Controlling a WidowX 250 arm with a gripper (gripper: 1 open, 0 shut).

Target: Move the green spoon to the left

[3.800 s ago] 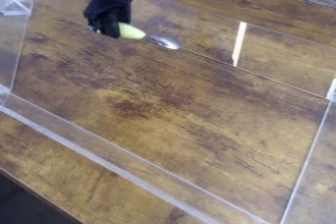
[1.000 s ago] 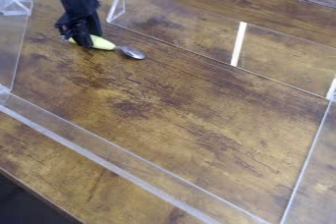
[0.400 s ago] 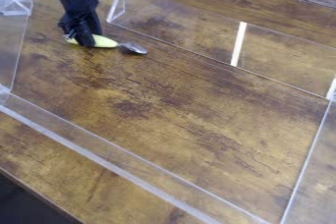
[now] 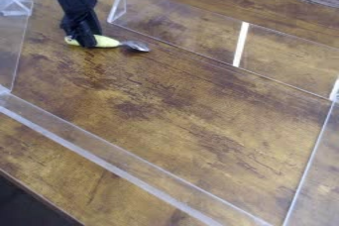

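The green spoon point(image 4: 103, 42) lies near the table's far left, its yellow-green handle pointing left and its small silver bowl point(image 4: 137, 47) to the right. My black gripper point(image 4: 82, 38) comes down from the upper left and is shut on the spoon's handle, hiding part of the handle's middle. The spoon is at the wooden surface; I cannot tell whether it rests on it or hangs just above.
The wooden table point(image 4: 185, 111) is ringed by clear acrylic walls: a low one along the front point(image 4: 119, 175), one at the left point(image 4: 16, 47), one at the right point(image 4: 318, 161). A clear panel point(image 4: 126, 2) stands just behind the spoon.
Since the oldest frame the gripper has carried the spoon leftward across the table's far side. Over the last second it shifted only slightly, up and to the right.
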